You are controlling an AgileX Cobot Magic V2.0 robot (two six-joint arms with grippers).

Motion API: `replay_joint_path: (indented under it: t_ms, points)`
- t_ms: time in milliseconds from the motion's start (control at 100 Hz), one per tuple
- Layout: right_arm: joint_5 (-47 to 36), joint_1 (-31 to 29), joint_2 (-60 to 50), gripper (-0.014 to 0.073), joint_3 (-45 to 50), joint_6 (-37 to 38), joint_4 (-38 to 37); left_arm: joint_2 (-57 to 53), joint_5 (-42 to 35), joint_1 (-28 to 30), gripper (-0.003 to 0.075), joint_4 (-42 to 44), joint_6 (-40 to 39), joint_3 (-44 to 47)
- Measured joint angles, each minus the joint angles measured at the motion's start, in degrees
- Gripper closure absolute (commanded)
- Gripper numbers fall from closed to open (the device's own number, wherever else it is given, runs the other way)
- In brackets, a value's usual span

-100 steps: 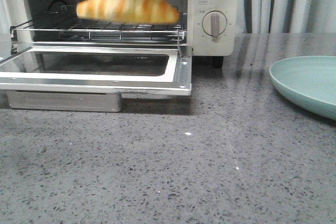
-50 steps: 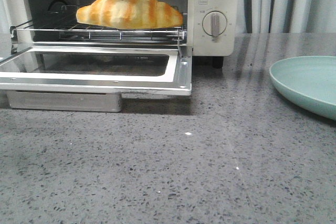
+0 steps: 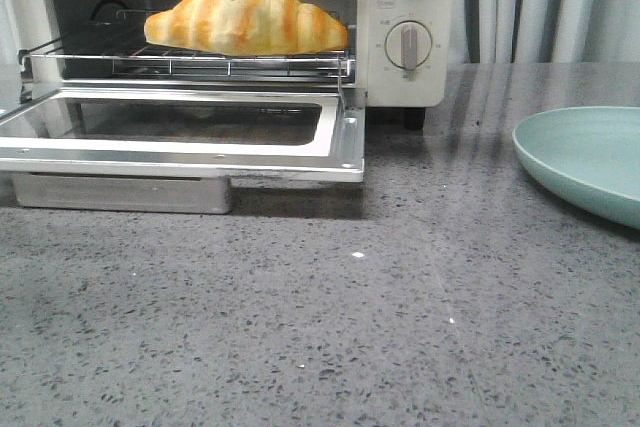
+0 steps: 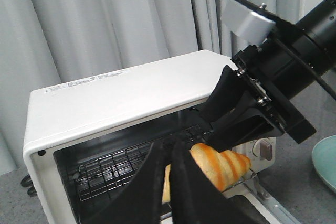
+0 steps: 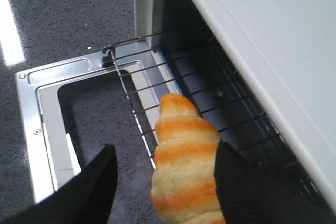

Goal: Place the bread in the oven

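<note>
The bread (image 3: 245, 17) lies lengthwise on the wire rack (image 3: 230, 64) at the front of the open oven (image 3: 410, 7), its door (image 3: 180, 152) folded down flat. No gripper shows in the front view. In the right wrist view my right gripper (image 5: 165, 150) is open, one finger on each side of the bread (image 5: 186, 171); the finger on the oven side is close against it, the other stands well apart. My left gripper (image 4: 170, 145) is shut and empty, hovering in front of the oven (image 4: 121, 98), partly hiding the bread (image 4: 226, 163).
A pale green plate (image 3: 585, 157) sits on the grey speckled counter to the right of the oven. A metal tray (image 3: 120, 192) lies under the lowered door. The right arm (image 4: 273, 87) reaches down over the oven's top front edge. Curtains hang behind.
The bread was blurred in motion a second ago and now rests still on the rack, shifted very slightly. My right gripper has moved up out of the front view; nothing else has moved there.
</note>
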Motion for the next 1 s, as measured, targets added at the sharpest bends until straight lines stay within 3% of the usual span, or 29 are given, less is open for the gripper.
replay_joint_path:
  t_ms: [240,430,550,1000]
  points:
    - [4.4,0.0,-1.4,0.0242,0.0,2.1,0.7,0.0,1.6,0.0,0.074,0.0,0.0,0.0]
    - [8.3,0.0,-3.9,0.0455,0.0,2.2,1.5,0.0,2.8,0.0,0.074,0.0,0.0,0.0]
    - [11.1,0.0,-5.5,0.0537,0.0,2.2,1.9,0.0,2.8,0.0,0.074,0.0,0.0,0.0]
    - [18.4,0.0,-11.3,0.0556,0.0,5.0,2.8,0.0,2.9,0.0,0.074,0.0,0.0,0.0]
